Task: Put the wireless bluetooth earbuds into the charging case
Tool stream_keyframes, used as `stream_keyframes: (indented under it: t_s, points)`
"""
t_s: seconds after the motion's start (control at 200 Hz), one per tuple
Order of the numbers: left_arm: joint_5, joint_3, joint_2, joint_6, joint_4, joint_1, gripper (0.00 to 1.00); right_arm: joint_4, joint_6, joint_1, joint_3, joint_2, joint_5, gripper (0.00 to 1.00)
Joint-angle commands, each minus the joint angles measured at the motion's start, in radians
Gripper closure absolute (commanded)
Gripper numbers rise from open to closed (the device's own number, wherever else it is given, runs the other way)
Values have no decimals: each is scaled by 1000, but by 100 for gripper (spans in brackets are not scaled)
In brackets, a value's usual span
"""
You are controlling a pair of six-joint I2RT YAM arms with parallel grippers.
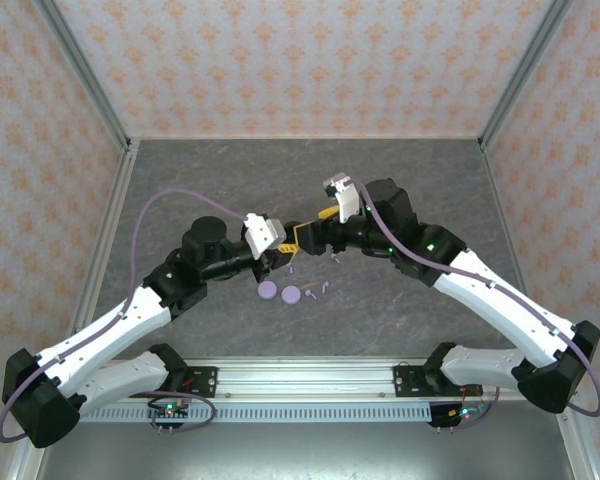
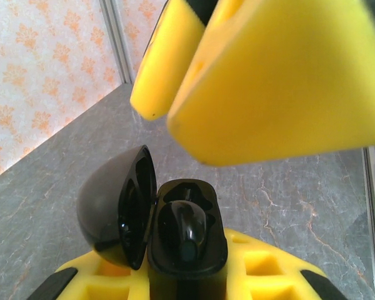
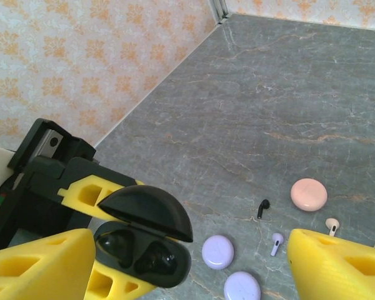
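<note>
Two robot arms meet mid-table over a grey stone-look table (image 1: 430, 180). L gripper (image 2: 187, 284) has its jaws nearly together, pinching the base of an open black charging case (image 2: 187, 237), lid swung to 9 o'clock. One well seems to hold a black bud, but can't be sure. R gripper (image 3: 197, 250) hovers right by the case, jaws spread wide, holding nothing. Loose on the table: a black earbud (image 3: 262, 208) at approx. 2 o'clock from the case, a lavender earbud (image 3: 276, 242) at 3, a pink case (image 3: 309, 194) beyond, and lavender cases (image 3: 217, 251) at 4. Risks: R's fingers are broad vs. the tiny buds, so a grab may flick the black one away or knock its neighbours. Pushing a bud in could twist the case in L's narrow pinch or tip the lid shut. W/ both grippers so close, fingers may clash. A wrong-colour bud could get picked.
</note>
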Motion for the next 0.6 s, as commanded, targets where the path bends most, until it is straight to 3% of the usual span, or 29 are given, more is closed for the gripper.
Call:
stream_keyframes:
  t_s: [0.0, 0.27, 0.465, 0.596]
  points:
    - [-16, 35, 2, 0, 15, -7, 100, -22, -18, -6, -5, -21, 18, 19]
    - [-18, 34, -3, -22, 22, -7, 100, -8, 10, -14, 4, -34, 45, 18]
    - [-30, 10, -30, -63, 16, -7, 100, 11, 138, -119, -34, -52, 62, 16]
    - [-24, -14, -66, -81, 10, -8, 100, 13, 210, -183, -58, -5, 56, 20]
